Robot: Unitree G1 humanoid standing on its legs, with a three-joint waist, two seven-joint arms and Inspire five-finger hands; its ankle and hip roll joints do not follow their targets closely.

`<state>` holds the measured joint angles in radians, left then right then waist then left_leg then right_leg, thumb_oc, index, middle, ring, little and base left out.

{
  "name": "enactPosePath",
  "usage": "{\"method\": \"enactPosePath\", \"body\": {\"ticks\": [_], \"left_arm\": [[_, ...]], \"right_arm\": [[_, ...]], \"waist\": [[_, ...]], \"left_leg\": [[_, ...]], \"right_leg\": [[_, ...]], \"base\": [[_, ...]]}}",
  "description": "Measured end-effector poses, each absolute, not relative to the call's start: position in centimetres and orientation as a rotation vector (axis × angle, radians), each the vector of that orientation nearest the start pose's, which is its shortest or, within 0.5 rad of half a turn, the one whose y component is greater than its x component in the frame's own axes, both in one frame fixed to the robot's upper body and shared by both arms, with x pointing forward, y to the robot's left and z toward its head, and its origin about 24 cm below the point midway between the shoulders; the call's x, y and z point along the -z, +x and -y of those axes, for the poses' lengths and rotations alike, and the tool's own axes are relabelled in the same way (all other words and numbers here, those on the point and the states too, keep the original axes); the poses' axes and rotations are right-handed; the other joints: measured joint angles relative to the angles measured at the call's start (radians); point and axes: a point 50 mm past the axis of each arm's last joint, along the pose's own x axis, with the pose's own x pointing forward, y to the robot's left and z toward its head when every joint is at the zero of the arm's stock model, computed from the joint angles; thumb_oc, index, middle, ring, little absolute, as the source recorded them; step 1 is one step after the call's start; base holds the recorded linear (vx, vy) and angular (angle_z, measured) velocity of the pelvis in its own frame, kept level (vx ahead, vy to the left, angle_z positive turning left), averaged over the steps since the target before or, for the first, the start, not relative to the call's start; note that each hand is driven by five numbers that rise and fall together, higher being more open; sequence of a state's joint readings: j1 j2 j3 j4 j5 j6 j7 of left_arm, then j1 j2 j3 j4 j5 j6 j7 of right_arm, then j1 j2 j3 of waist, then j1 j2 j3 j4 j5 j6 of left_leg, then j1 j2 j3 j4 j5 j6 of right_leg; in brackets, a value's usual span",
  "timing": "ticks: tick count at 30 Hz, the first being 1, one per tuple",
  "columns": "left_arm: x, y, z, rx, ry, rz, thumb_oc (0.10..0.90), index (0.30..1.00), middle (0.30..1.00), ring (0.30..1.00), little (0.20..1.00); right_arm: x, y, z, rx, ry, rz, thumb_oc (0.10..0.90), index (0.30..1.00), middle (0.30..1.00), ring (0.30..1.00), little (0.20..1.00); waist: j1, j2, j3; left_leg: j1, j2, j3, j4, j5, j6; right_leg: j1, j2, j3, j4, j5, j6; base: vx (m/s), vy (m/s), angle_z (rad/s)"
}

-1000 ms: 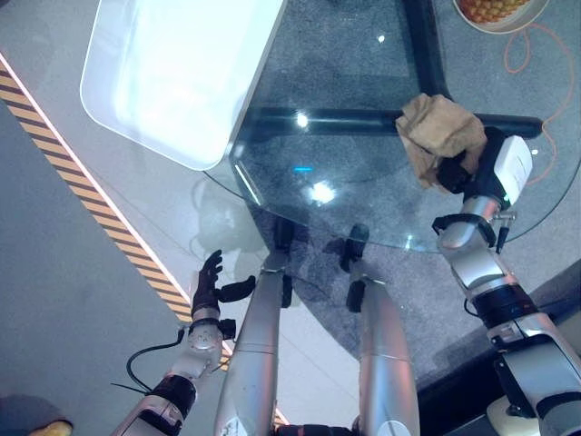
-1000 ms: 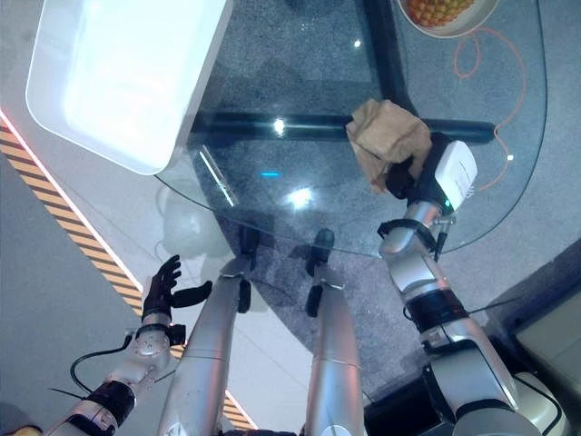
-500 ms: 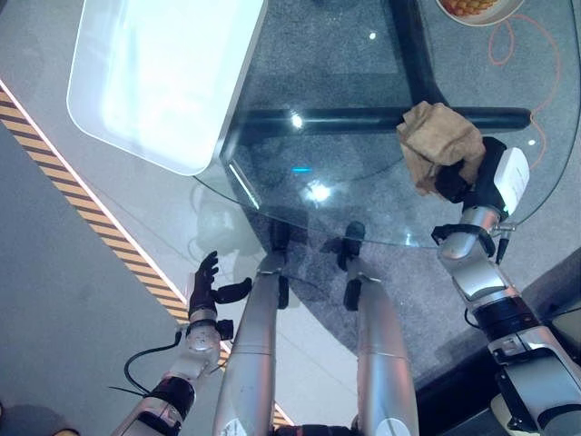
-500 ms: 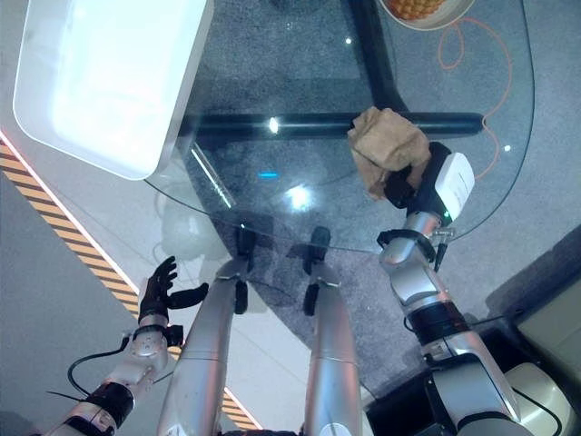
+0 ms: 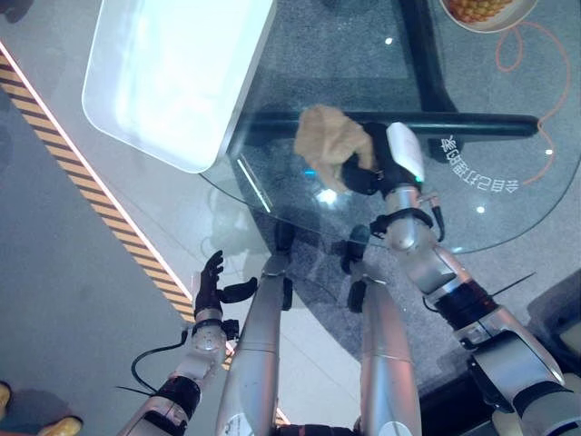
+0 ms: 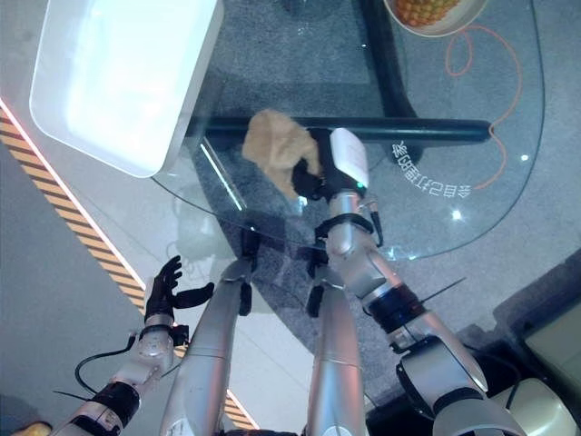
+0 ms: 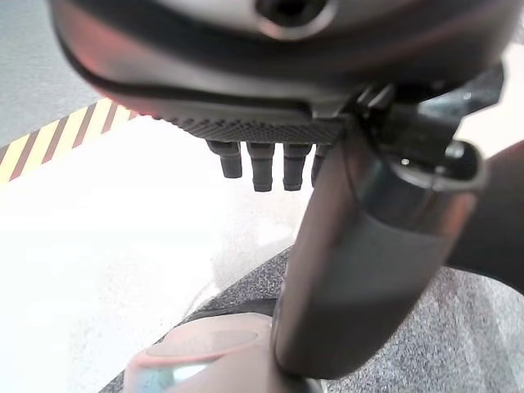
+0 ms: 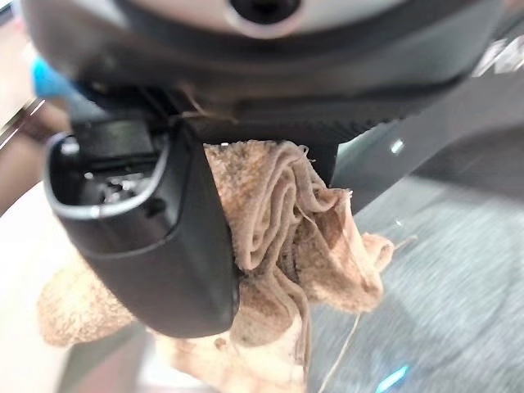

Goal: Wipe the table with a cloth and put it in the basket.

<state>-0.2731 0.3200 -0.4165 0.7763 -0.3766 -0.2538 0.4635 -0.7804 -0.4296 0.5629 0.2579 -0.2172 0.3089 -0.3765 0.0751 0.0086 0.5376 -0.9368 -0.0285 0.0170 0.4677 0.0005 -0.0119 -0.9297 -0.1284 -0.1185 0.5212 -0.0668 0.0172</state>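
Right hand: was observed over the glass table, fingers curled round the cloth; in the right wrist view the folds were seen pinched between thumb and palm.
Cloth: tan, crumpled, was found on the glass toward the table's left part, near the white tray, held in the right hand.
Left hand: was seen low beside the table's near edge, over the floor, fingers straight and spread, nothing held.
White tray: was noted at the table's far left.
Fruit bowl: was noted at the far right edge.
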Motion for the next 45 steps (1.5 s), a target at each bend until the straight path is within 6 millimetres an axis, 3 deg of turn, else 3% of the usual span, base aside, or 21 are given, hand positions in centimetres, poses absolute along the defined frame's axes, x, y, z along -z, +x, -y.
{"method": "enactPosePath", "body": {"ticks": [7, 17, 23, 28, 35, 39, 45], "left_arm": [[3.9, 27.0, -19.2, -0.317, 0.19, -0.269, 0.8, 0.9, 0.9, 0.9, 0.9], [2.6, 27.1, -19.2, -0.599, 0.042, -0.164, 0.8, 0.9, 0.9, 0.9, 0.9], [-0.5, 27.8, -20.3, -0.742, -0.055, 0.008, 0.8, 0.9, 0.9, 0.9, 0.9], [-3.8, 28.2, -19.2, -0.675, -0.037, 0.186, 0.8, 0.9, 0.9, 0.9, 0.9], [-4.7, 27.5, -18.4, -0.608, -0.071, 0.235, 0.8, 0.9, 0.9, 0.9, 0.9], [-5.3, 27.3, -16.7, -0.379, -0.131, 0.237, 0.8, 0.9, 0.9, 0.9, 0.9], [-5.9, 27.4, -14.3, -0.138, -0.23, 0.218, 0.8, 0.9, 0.9, 0.9, 0.9]], "right_arm": [[-16.1, 35.8, 9.2, -0.005, -0.9, 0.325, 0.1, 0.3, 0.3, 0.3, 0.2], [-15.3, 36.3, 10.3, 0.098, -0.877, 0.283, 0.1, 0.3, 0.3, 0.3, 0.2], [-14.6, 36.4, 11.9, 0.171, -0.819, 0.232, 0.1, 0.3, 0.3, 0.3, 0.2], [-14.0, 36.1, 13.3, 0.221, -0.761, 0.2, 0.1, 0.3, 0.3, 0.3, 0.2], [-11.7, 34.6, 14.3, 0.214, -0.689, 0.181, 0.1, 0.3, 0.3, 0.3, 0.2], [-10.2, 33.3, 15.0, 0.207, -0.612, 0.155, 0.1, 0.3, 0.3, 0.3, 0.2], [-10.1, 32.3, 14.3, 0.104, -0.473, 0.203, 0.1, 0.3, 0.3, 0.3, 0.2]], "waist": [[0.008, 0.0, 0.0], [0.02, 0.0, 0.0], [0.028, 0.0, 0.0], [0.021, 0.0, 0.0], [-0.019, -0.001, 0.0], [-0.025, 0.0, 0.0], [-0.051, 0.0, 0.0]], "left_leg": [[0.008, 0.001, -0.008, -0.012, 0.005, -0.007], [0.021, 0.001, -0.011, -0.003, 0.005, -0.007], [0.028, 0.0, -0.015, -0.005, 0.008, -0.005], [0.024, -0.004, -0.014, -0.001, 0.003, 0.003], [0.031, -0.005, 0.002, 0.017, -0.006, 0.016], [0.051, -0.006, 0.016, 0.02, -0.016, 0.021], [0.055, -0.006, 0.02, 0.012, -0.017, 0.022]], "right_leg": [[0.005, -0.004, -0.009, 0.009, -0.003, -0.004], [0.02, -0.006, -0.01, 0.015, -0.003, -0.004], [0.028, -0.008, -0.014, 0.016, -0.005, -0.005], [0.027, -0.011, -0.011, 0.016, -0.008, -0.007], [0.038, -0.011, 0.004, 0.015, -0.003, 0.009], [0.051, -0.011, 0.019, 0.016, -0.007, 0.013], [0.052, -0.011, 0.022, 0.015, -0.007, 0.012]], "base": [[0.0, 0.001, 0.03], [0.0, 0.0, 0.0], [-0.01, -0.024, 0.02], [-0.01, 0.003, 0.0], [-0.03, 0.005, -0.04], [0.03, 0.015, -0.07], [0.0, 0.018, -0.01]]}}
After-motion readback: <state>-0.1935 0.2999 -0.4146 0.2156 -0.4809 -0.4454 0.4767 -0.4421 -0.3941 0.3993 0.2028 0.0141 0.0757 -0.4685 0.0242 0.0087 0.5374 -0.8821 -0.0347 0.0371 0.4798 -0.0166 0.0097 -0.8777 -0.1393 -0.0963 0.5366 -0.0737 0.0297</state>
